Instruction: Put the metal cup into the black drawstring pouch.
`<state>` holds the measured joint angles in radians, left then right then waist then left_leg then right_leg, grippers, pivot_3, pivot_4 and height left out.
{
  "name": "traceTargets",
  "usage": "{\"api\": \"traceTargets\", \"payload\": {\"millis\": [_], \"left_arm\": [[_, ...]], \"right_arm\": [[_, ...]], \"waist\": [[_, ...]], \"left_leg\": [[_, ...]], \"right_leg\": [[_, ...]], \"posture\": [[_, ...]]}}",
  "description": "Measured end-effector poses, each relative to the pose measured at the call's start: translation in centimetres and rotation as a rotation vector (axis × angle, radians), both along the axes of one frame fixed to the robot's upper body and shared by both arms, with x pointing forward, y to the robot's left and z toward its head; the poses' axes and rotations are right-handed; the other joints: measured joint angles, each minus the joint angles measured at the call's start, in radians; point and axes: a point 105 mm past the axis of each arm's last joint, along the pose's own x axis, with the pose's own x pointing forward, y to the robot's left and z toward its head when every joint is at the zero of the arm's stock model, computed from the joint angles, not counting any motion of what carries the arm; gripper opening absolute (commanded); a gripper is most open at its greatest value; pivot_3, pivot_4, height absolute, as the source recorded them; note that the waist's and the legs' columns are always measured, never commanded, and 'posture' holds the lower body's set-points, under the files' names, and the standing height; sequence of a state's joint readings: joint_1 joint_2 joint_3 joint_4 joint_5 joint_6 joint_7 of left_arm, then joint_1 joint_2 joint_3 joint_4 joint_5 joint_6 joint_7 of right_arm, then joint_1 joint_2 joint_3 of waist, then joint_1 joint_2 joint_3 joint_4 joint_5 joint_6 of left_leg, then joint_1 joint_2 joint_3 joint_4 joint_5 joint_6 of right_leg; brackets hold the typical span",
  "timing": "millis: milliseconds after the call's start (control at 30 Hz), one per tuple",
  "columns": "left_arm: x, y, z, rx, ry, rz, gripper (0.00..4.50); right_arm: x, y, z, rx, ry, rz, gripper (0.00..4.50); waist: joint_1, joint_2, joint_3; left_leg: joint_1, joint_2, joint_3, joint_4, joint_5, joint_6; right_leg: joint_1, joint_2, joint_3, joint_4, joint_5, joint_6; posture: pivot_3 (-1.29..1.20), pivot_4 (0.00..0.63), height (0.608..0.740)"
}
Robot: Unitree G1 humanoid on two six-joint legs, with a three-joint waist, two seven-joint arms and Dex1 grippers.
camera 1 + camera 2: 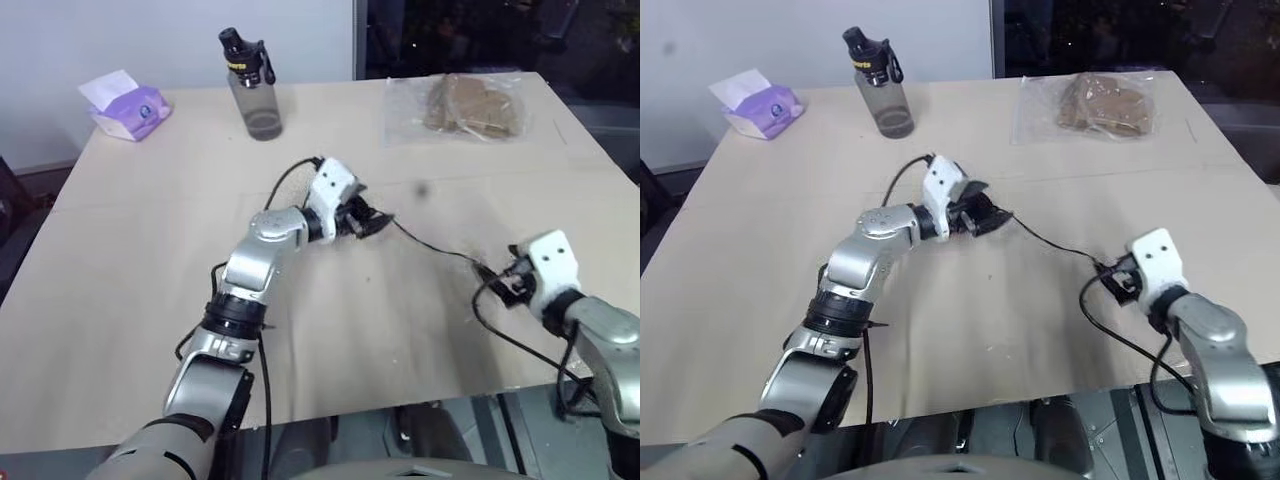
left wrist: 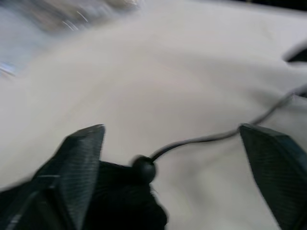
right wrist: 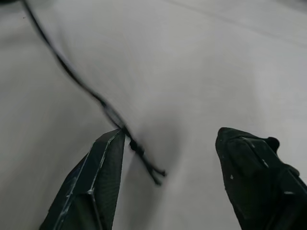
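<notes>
1. The left gripper (image 2: 170, 158) is spread wide above the black pouch (image 2: 120, 201); the right gripper (image 3: 168, 158) is spread over the cord's (image 1: 1050, 243) far end.
2. I cannot find the cup; it may sit inside the pouch.
3. Best withdraw both arms without snagging the cord.
4. The bottle (image 1: 252, 88) stands well beyond the pouch.

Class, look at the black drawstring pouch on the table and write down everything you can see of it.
The black drawstring pouch is a small, soft, dark fabric bag lying on the pale table, near its middle. The left pincer is right at it, fingers spread wide to either side of its mouth end. A round black toggle sits at the mouth, and a thin black cord trails from it across the table to the open right pincer, where its end lies loose between the fingers.
</notes>
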<state>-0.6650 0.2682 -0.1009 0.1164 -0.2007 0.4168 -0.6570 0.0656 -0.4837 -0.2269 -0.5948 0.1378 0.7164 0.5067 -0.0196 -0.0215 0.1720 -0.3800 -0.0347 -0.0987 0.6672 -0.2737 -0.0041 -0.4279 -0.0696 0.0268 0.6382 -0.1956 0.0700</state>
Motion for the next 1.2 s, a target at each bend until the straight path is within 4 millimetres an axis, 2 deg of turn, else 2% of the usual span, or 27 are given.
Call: {"api": "traceTargets", "payload": {"millis": [133,200,300,333,433,600,700,867,1000,1200], "left_arm": [[1.7,5.8,4.0,-0.159,-0.174,0.309,4.50],[1.8,7.9,5.0,-0.204,-0.208,0.392,4.50],[1.7,10.2,5.0,-0.236,-0.213,0.472,4.50],[1.5,11.5,4.7,-0.229,-0.208,0.514,4.50],[1.0,13.8,3.8,-0.218,-0.173,0.570,4.50],[-4.3,13.9,0.0,-0.219,0.036,0.294,4.50],[-7.0,13.9,-1.2,-0.195,0.093,0.232,4.50],[-10.6,15.0,-2.9,-0.127,0.162,0.239,4.50],[-12.6,15.7,-4.5,-0.098,0.214,0.274,4.50],[-14.4,15.4,-5.2,-0.079,0.238,0.269,4.50]], "right_arm": [[-2.7,-0.3,1.6,0.051,-0.082,-0.003,4.18],[-3.4,-0.2,2.8,0.067,-0.128,0.012,4.35],[-4.6,-0.2,2.9,0.089,-0.127,0.029,4.35],[-5.3,-0.3,2.8,0.091,-0.117,0.032,4.35],[-6.3,-1.0,2.1,0.096,-0.079,0.013,4.35],[-8.0,-2.2,1.4,0.060,-0.056,-0.002,4.35],[-8.8,-2.3,1.2,0.062,-0.053,0.039,4.35],[-10.5,-3.4,-0.2,0.043,0.021,0.085,4.35],[-10.4,-3.8,0.1,0.025,0.005,0.096,4.35],[-9.0,-3.7,1.3,0.003,-0.047,0.127,4.35]], "waist": [[0.003,0.000,0.000],[0.006,0.000,0.000],[0.009,0.000,0.000],[0.009,0.000,0.000],[0.009,0.000,0.000],[0.002,0.001,-0.001],[0.006,0.000,-0.001],[0.009,0.001,-0.001],[0.008,0.000,-0.001],[0.009,0.000,-0.001]], "left_leg": [[0.000,0.001,0.000,0.000,0.000,0.000],[0.001,0.000,0.000,0.001,0.000,0.000],[0.003,0.000,-0.001,0.001,0.000,0.001],[0.003,0.000,-0.002,0.001,-0.001,0.001],[0.003,0.000,-0.002,0.001,-0.001,0.001],[0.005,0.003,0.000,0.000,-0.002,0.002],[0.005,0.004,0.000,0.000,-0.002,0.002],[0.013,0.006,0.002,-0.001,-0.003,0.004],[0.016,0.008,0.005,-0.001,-0.003,0.004],[0.016,0.009,0.006,-0.001,-0.003,0.005]], "right_leg": [[0.000,0.000,0.000,0.001,0.000,0.000],[0.001,0.000,0.000,0.000,0.000,0.000],[0.006,0.000,-0.002,-0.002,0.000,0.000],[0.006,0.000,-0.002,-0.003,0.000,0.000],[0.007,0.000,-0.003,-0.003,0.000,0.000],[0.007,0.000,-0.002,-0.004,0.000,0.000],[0.008,0.001,-0.003,-0.005,-0.001,0.000],[0.018,0.000,-0.001,-0.010,-0.006,0.000],[0.020,0.001,0.000,-0.010,-0.006,0.000],[0.020,0.001,0.000,-0.010,-0.006,0.000]], "posture": [[0.00,0.150,0.740],[0.00,0.150,0.740],[0.00,0.150,0.740],[0.00,0.150,0.740],[0.00,0.150,0.740],[0.00,0.150,0.740],[0.00,0.150,0.740],[0.00,0.150,0.740],[0.00,0.150,0.740],[0.00,0.150,0.740]]}}
